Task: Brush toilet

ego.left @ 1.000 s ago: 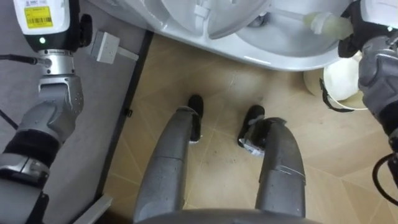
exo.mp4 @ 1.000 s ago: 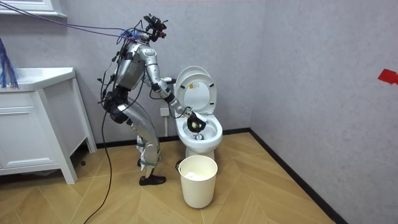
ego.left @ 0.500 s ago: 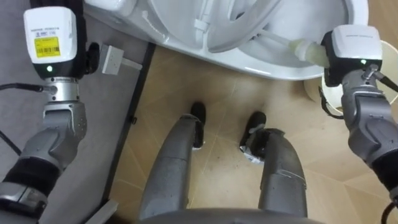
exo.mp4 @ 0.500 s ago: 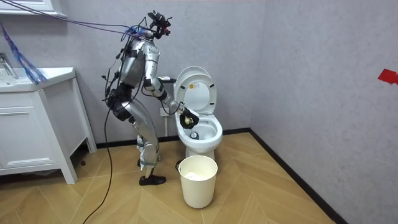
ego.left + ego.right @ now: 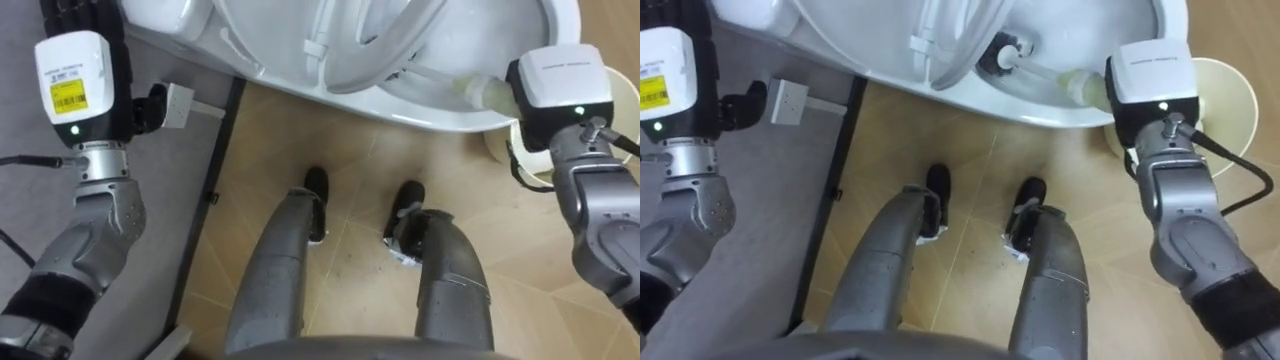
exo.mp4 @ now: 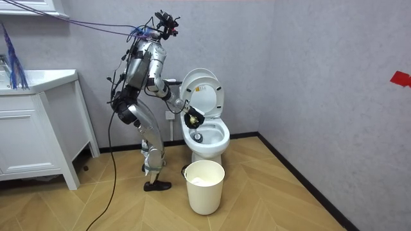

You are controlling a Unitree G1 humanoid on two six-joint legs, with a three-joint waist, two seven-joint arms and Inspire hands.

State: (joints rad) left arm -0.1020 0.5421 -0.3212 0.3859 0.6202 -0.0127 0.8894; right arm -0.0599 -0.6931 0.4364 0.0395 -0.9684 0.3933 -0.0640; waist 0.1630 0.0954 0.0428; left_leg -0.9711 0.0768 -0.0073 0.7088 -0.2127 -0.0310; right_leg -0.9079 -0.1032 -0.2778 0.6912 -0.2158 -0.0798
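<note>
**Brush drawing back to the near rim**

The robot is standing at the toilet (image 6: 218, 144), on the room view's left of it, with the seat and lid (image 6: 202, 93) up, and it is straightening. A second ago the trunk was bending lower over the bowl; now it is riding higher. The right hand (image 6: 191, 119) is pulling back with it, off the middle of the bowl and over to the near rim. It is staying curled round the thick end of the toilet brush (image 5: 1045, 72). The slim handle is reaching across the rim and the dark brush head is sitting down inside the bowl.

So the brush is not leaving the toilet. I am reading this as the return half of a scrubbing stroke, with the job under way and nothing saying it is finished.

The left hand (image 5: 85, 14) is hanging idle by the grey wall near the socket (image 5: 178, 103); whether its fingers are spread or folded I cannot tell. The white bucket (image 6: 205, 196) is standing on the floor just beside the bowl, near the right forearm, so a wide swing back is risking a knock.
</note>
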